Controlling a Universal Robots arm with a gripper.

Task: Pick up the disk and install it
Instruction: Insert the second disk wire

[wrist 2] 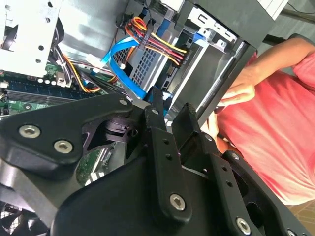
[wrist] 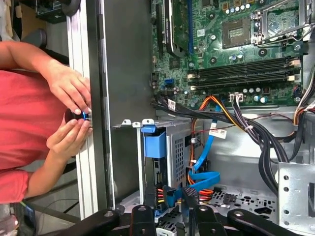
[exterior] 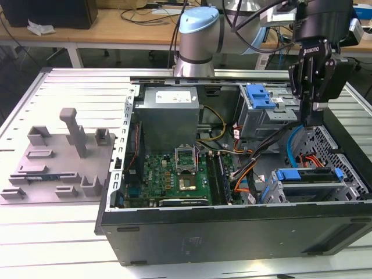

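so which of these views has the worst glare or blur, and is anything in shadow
In the second wrist view the metal cage is blown out white and the end effector looms close, dark and soft. In the first wrist view the motherboard is evenly lit, the case wall shadowed. In the exterior view the table is bright, the case's front panel dark.

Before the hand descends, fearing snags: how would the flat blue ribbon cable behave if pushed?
Probably floppy: the flat blue ribbon cable loops and folds loosely. Likely light, bending aside. It may tug, crossing other wires.
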